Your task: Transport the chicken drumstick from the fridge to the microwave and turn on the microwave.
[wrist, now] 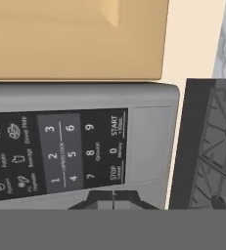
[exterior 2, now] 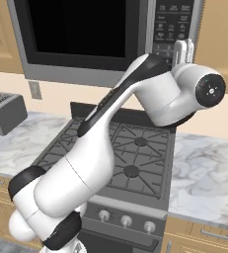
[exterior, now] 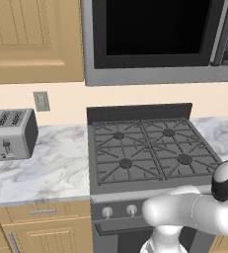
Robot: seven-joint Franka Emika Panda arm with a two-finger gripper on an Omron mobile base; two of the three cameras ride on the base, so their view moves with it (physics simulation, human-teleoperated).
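The microwave (exterior: 155, 29) hangs above the stove with its black-windowed door closed. Its dark button panel (exterior 2: 171, 24) is on the right. In the right base view my gripper (exterior 2: 183, 51) points up at the lower part of that panel. The hand view shows the keypad (wrist: 60, 151) close up and rolled sideways, with START and STOP at its edge. My gripper (wrist: 113, 199) is shut, its two tips pressed together just below the STOP button with nothing between them. The chicken drumstick and the fridge are out of view.
A gas stove (exterior: 150, 148) with black grates stands under the microwave, with knobs on its front. A silver toaster (exterior: 9, 133) sits on the marble counter (exterior: 56, 163) to the left. Wooden wall cabinets (exterior: 31, 34) flank the microwave.
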